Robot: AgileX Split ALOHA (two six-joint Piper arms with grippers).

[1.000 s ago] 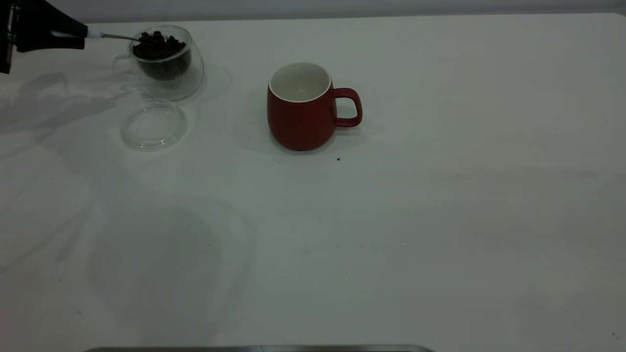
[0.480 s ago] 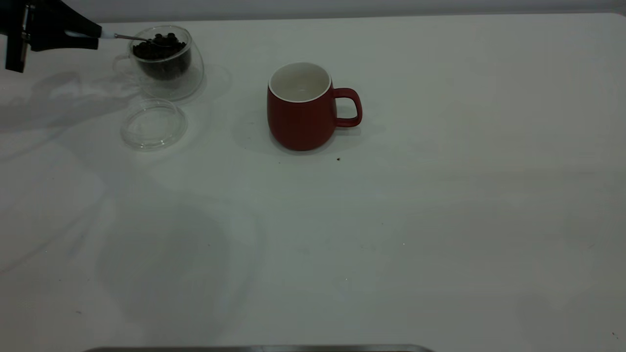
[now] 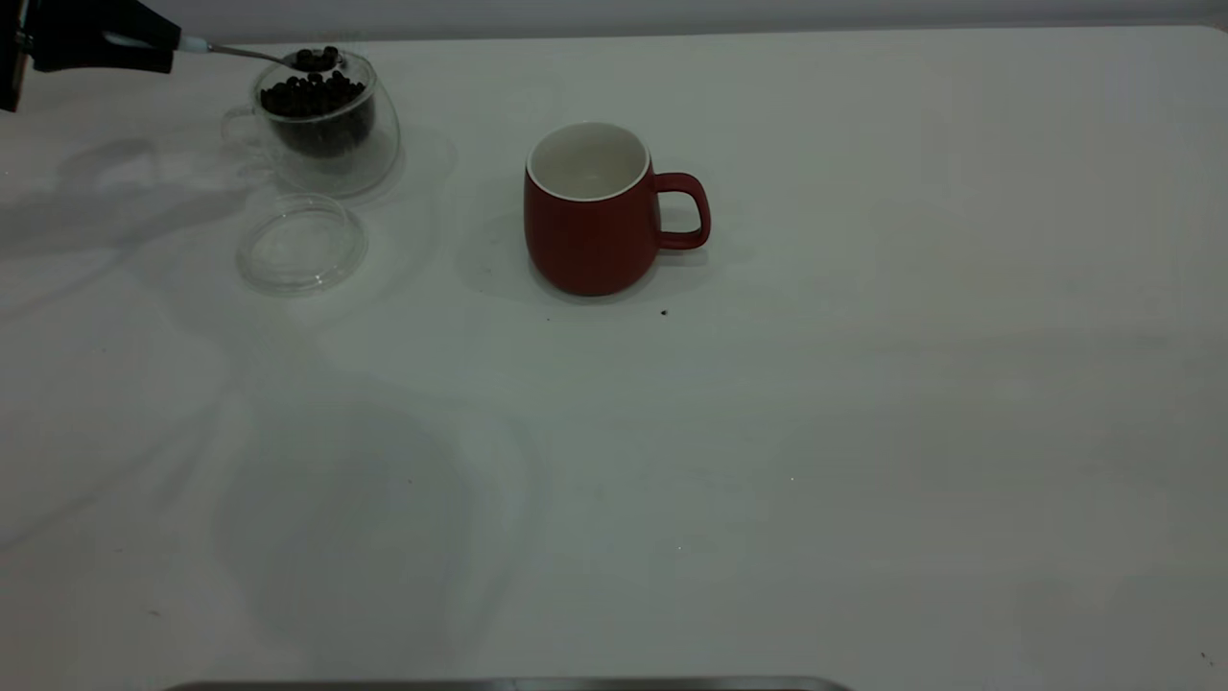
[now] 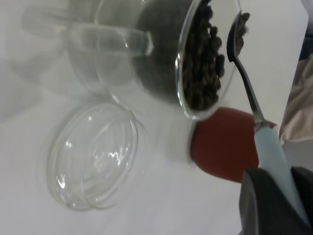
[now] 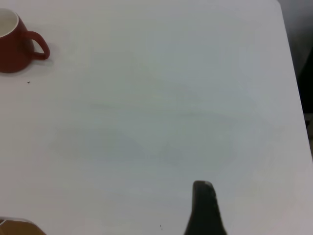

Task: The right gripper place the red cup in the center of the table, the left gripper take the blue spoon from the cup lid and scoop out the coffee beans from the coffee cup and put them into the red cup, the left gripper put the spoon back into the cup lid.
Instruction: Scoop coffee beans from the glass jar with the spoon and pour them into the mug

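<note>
Left gripper [image 3: 144, 48]: far left corner of the table [image 3: 863, 432], fingers clamped on the pale handle of the blue spoon [image 3: 251, 53], bowl held roughly level, apparently so the load does not spill.

Coffee beans [image 3: 315, 98]: heap in the coffee cup [image 3: 324, 123], far left; a few ride in the spoon bowl just above the rim.

Cup lid [image 3: 302, 242]: flat on the table, just near of the coffee cup, vacant, likely awaiting the spoon's return.

Red cup [image 3: 593, 209]: centre of table, upright, handle to the right, interior looks empty; ready to receive beans.

Right gripper [image 5: 204, 210]: parked well right of the red cup; one finger visible, aperture cannot be told.
</note>
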